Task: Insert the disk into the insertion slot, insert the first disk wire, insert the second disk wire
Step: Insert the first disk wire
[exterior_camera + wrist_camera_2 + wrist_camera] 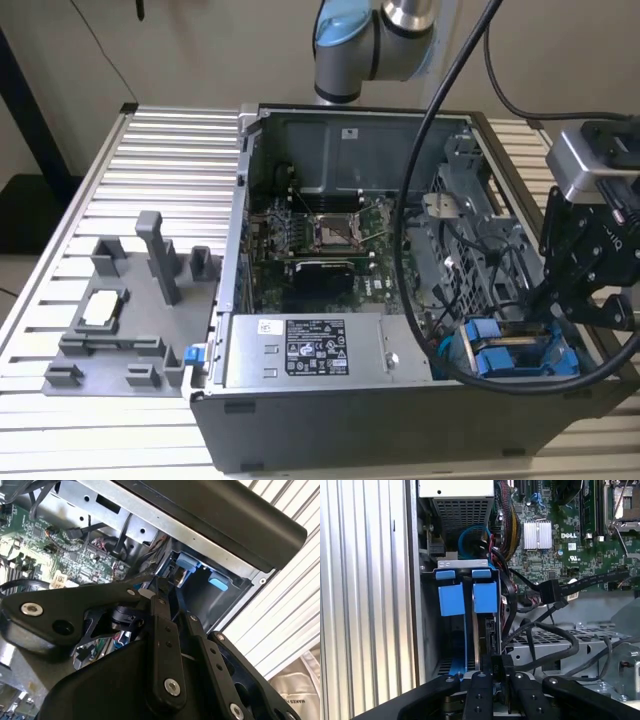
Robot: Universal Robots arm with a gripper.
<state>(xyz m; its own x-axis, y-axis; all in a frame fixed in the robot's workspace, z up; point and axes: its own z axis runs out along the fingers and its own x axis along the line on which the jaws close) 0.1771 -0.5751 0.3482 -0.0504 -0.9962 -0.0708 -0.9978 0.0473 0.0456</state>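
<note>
The disk (489,630) stands on edge in its blue carrier (484,596) inside the insertion slot (464,565), beside another blue carrier (451,599). The blue carriers (505,358) sit at the case's near corner on the exterior view's right. My gripper (499,671) is right at the disk's exposed end, its fingers (480,685) close together around a small black connector (499,662) of a disk wire. The gripper (565,300) hangs over that corner. In the second wrist view the fingers (161,630) reach toward the blue tabs (186,562). A second black flat-cable connector (551,589) hangs free nearby.
The open computer case holds a motherboard (330,240), a grey power supply box (300,350) and a perforated metal cage (545,640) crossed by loose black cables (545,630). A grey fixture (120,320) stands on the ribbed table at the exterior view's left.
</note>
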